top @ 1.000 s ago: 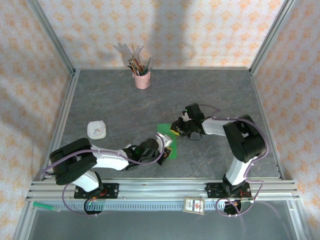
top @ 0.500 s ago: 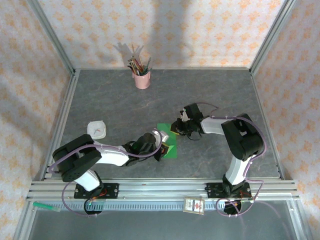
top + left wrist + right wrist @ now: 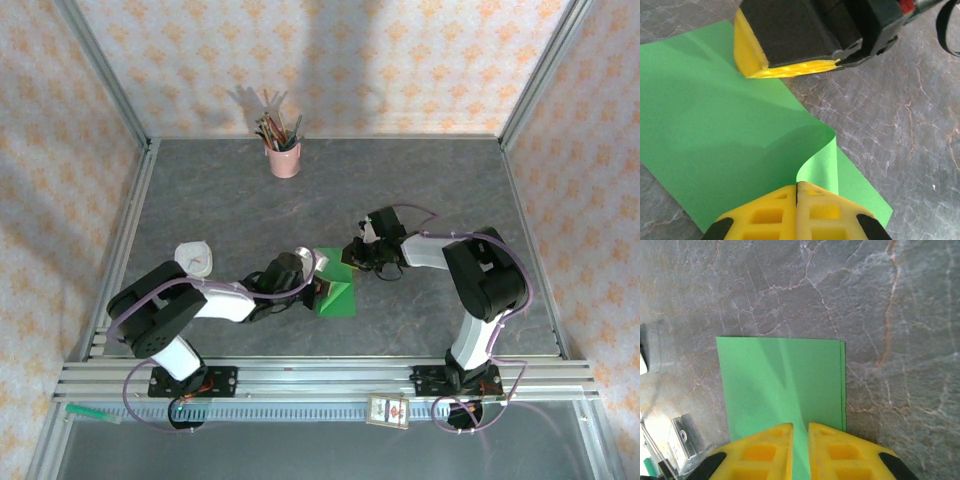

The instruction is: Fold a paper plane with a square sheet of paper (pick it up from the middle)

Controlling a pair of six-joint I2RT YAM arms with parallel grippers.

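Left gripper (image 3: 797,195) is clamped on a raised flap of the square sheet of paper (image 3: 715,125), which lies just 6 o'clock of table (image 3: 250,200) centre. Right gripper (image 3: 800,432), jaws narrow, bears on the sheet's 1 o'clock edge; whether it grips cannot be told. Carry the flap over slowly, align edges, then crease.

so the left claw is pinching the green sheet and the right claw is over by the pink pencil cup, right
Not quite. The right claw isn't by the pink pencil cup; it is at the far edge of the green sheet, as the top external view shows. The left claw is indeed pinching the sheet.
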